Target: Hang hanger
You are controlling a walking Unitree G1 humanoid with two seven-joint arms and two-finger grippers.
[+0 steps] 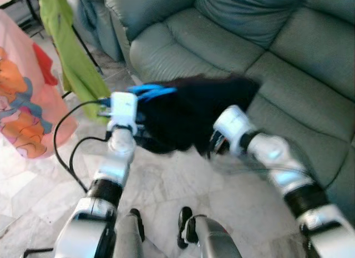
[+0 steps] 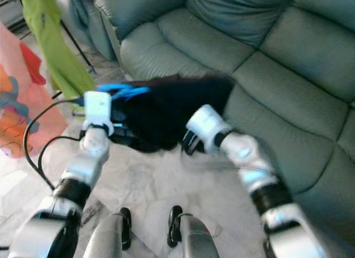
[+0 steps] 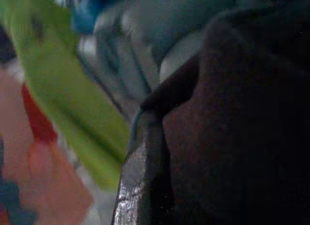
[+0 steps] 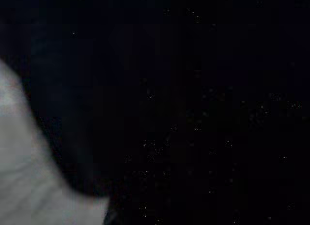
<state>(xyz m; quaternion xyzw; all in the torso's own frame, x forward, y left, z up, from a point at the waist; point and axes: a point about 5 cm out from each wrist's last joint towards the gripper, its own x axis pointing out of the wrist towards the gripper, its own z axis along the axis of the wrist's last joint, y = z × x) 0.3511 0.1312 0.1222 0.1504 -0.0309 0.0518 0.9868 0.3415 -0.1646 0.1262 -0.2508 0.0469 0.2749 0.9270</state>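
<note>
A black garment (image 1: 194, 111) hangs in the air between my two arms, in front of the sofa. A blue hanger (image 1: 152, 91) sticks out of its upper left edge. My left gripper (image 1: 138, 115) reaches into the cloth just below the hanger, and the left wrist view has dark cloth (image 3: 242, 118) pressed close against it. My right gripper (image 1: 215, 141) is in front of the garment's lower right side. The right wrist view is almost black with cloth (image 4: 184, 109). The frames are blurred.
A grey-green sofa (image 1: 288, 64) runs across the back and right. A green garment (image 1: 72, 52) hangs from a rack at the upper left, with a pink printed cloth (image 1: 22, 97) beside it. Black cables (image 1: 64, 141) trail over the marble floor (image 1: 183, 180).
</note>
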